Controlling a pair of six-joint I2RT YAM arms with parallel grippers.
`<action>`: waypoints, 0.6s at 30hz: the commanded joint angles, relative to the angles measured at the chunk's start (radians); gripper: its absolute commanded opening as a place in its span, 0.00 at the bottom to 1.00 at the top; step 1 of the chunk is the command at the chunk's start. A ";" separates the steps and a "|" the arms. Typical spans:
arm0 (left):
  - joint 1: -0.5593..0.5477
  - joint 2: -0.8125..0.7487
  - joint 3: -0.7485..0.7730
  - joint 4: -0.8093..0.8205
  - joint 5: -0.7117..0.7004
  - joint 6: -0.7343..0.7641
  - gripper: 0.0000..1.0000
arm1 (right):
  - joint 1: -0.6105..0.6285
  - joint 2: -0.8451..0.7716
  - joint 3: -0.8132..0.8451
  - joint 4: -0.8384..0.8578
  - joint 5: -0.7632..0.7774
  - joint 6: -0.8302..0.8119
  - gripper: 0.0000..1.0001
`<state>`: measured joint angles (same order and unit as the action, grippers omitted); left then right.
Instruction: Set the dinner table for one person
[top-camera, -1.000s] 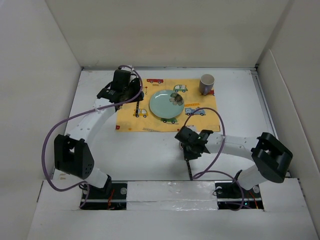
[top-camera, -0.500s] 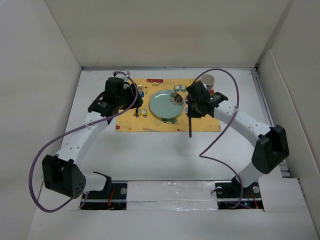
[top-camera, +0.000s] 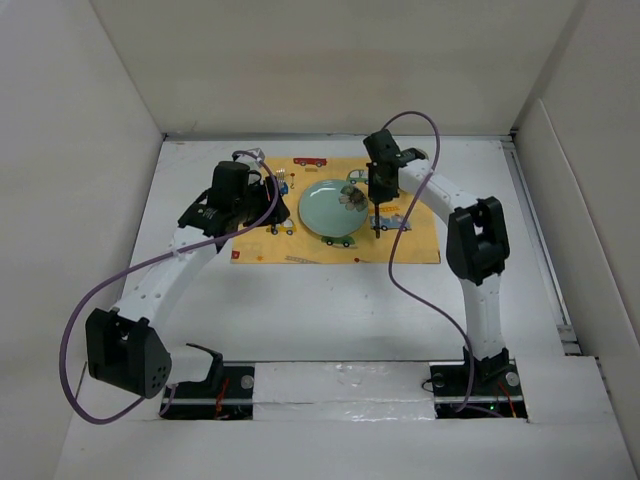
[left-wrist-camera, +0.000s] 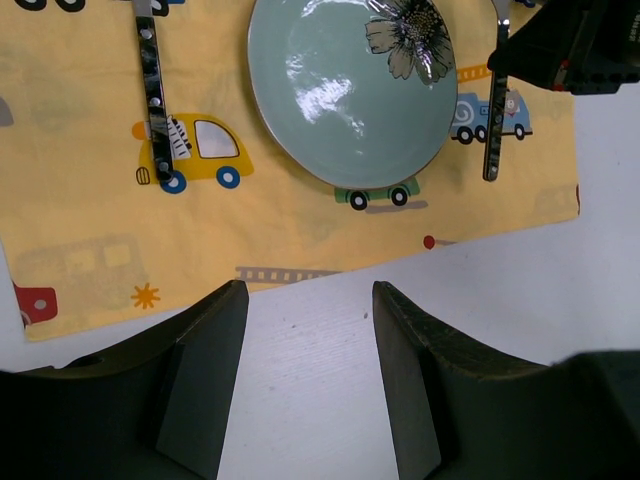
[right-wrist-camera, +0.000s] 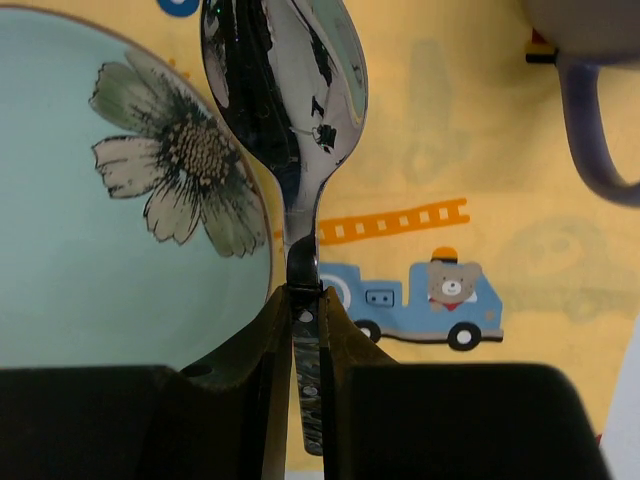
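Left arm (top-camera: 160, 280): rises from its base at 7 o'clock in the top view, and its long white link slants towards 1 o'clock.
Left wrist (top-camera: 228, 190): black housing at the end of that link, turned towards 3 o'clock.
Left end effector (left-wrist-camera: 305, 385): fingers (left-wrist-camera: 200, 380) spread with a wide gap between them, nothing in it.
Right arm (top-camera: 482, 300): climbs from its base at 5 o'clock straight towards 12 o'clock, folds at the dark elbow, then runs towards 10 o'clock.
Right wrist (top-camera: 382, 150): bent over, so the tool end points back towards 6 o'clock.
Right end effector (right-wrist-camera: 305, 335): fingers pinched close on the neck of a spoon (right-wrist-camera: 285, 90).
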<state>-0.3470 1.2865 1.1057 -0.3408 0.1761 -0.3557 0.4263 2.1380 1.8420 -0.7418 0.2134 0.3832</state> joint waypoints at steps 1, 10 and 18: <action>-0.003 -0.032 0.014 0.005 0.013 0.026 0.49 | -0.014 0.037 0.109 -0.010 0.009 -0.029 0.00; -0.003 0.008 0.077 -0.027 0.017 0.031 0.50 | -0.052 0.115 0.141 0.009 0.017 -0.026 0.00; -0.003 0.027 0.074 -0.021 0.025 0.018 0.50 | -0.070 0.181 0.197 0.022 0.018 -0.032 0.00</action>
<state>-0.3470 1.3106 1.1412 -0.3668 0.1875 -0.3386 0.3656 2.3058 1.9717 -0.7490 0.2138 0.3679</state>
